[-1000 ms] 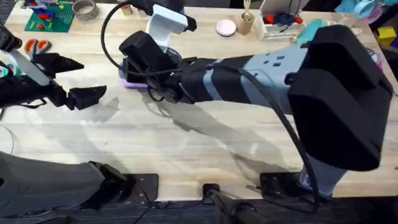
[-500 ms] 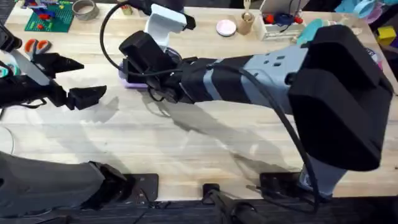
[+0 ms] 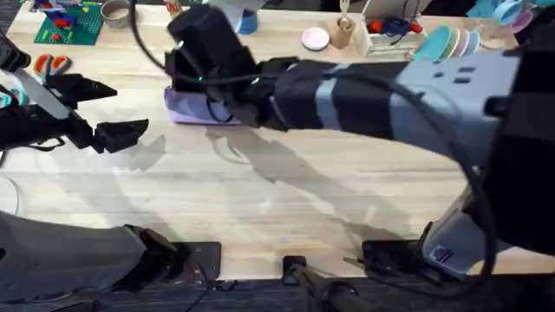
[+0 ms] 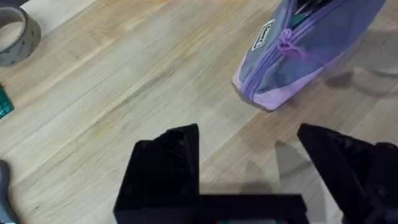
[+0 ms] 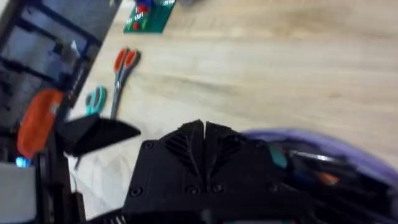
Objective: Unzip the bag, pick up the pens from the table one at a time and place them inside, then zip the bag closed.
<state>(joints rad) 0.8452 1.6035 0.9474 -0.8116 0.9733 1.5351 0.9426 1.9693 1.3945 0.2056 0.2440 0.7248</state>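
Observation:
The lavender bag (image 3: 185, 108) lies on the table (image 3: 286, 199) at the back, left of centre. In the left wrist view the bag (image 4: 305, 53) has its zipper partly open, with its purple pull (image 4: 283, 43) hanging on the side. Dark slim shapes show in the bag's open mouth (image 5: 311, 158); I cannot tell whether they are the pens. My right arm (image 3: 347, 91) reaches across over the bag, and the right gripper (image 5: 203, 134) hovers shut at the bag's edge. My left gripper (image 3: 97, 111) stands open a short way left of the bag, empty (image 4: 249, 158).
Orange-handled scissors (image 5: 124, 61) and teal-handled scissors (image 5: 94, 99) lie at the far left. A green baseplate (image 3: 68, 22) and a tape roll (image 4: 12, 34) sit at the back left. A pink disc (image 3: 315, 38) and stacked plates (image 3: 451, 39) line the back edge.
My right arm has lifted and swung toward the back, uncovering more of the bag. The left arm has not moved.

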